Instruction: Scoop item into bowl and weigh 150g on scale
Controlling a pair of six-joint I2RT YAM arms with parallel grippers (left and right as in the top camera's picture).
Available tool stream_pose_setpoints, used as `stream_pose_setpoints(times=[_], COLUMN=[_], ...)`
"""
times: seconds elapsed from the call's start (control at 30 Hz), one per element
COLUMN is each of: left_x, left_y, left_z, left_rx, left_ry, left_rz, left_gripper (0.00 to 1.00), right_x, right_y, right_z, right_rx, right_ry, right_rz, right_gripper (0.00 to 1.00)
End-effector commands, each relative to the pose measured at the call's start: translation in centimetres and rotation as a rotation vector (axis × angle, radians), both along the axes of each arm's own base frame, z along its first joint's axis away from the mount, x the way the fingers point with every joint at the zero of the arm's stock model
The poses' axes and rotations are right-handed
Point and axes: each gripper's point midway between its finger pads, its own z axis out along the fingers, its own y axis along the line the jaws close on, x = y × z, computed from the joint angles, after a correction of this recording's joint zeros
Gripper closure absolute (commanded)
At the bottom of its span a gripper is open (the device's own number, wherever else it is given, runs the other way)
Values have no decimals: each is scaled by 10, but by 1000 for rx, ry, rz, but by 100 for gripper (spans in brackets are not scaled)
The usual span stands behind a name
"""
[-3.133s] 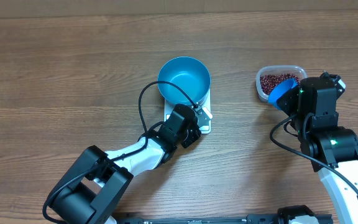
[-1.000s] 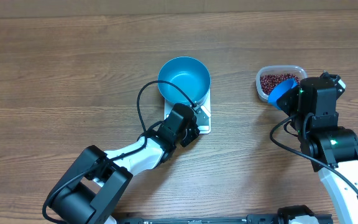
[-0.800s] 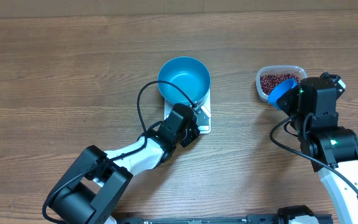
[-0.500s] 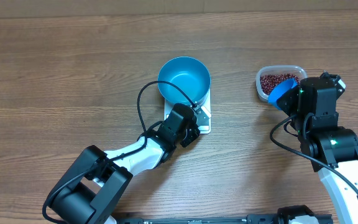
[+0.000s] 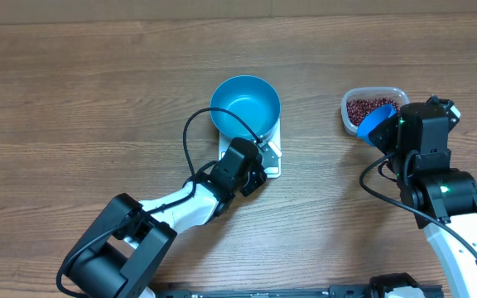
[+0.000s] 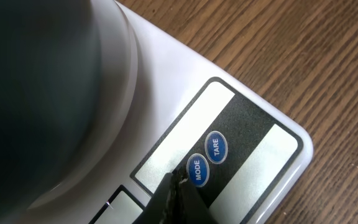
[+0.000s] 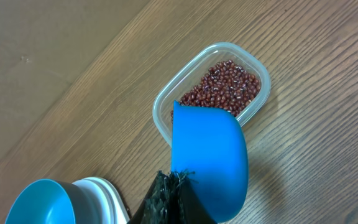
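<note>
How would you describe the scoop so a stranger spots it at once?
On the wooden table's right side stands a clear tub of red-brown beans. The scoop hangs at its near edge, in the right gripper. It is smaller than the round bowl.

Closed end effector (image 6: 176,182) beside MODE button (image 6: 197,169) on scale (image 6: 166,81).

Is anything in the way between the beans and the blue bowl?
Nothing visible. Only wood table lies between the beans and the bowl; the left hand is at the scale, by its buttons.

The bowl (image 6: 36,93) is a dark blur, cropped at the edge.
</note>
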Motion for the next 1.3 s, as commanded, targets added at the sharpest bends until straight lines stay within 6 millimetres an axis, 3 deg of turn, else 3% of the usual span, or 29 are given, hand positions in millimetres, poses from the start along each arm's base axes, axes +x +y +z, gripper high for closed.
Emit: stream_pose_setpoints(times=[0.0,1.27], left_x=[-7,-8], left_y=[2,4], left_z=[-11,-21], left_rx=[20,23], left_ry=[37,63], left_rz=[-29,-25], left_gripper=[96,96], right_x=[4,4], right_y=[2,2], right_z=[18,18], right_rx=[-1,-1], right_ry=[-46,-46], right_rz=[8,8], right_gripper=[96,96])
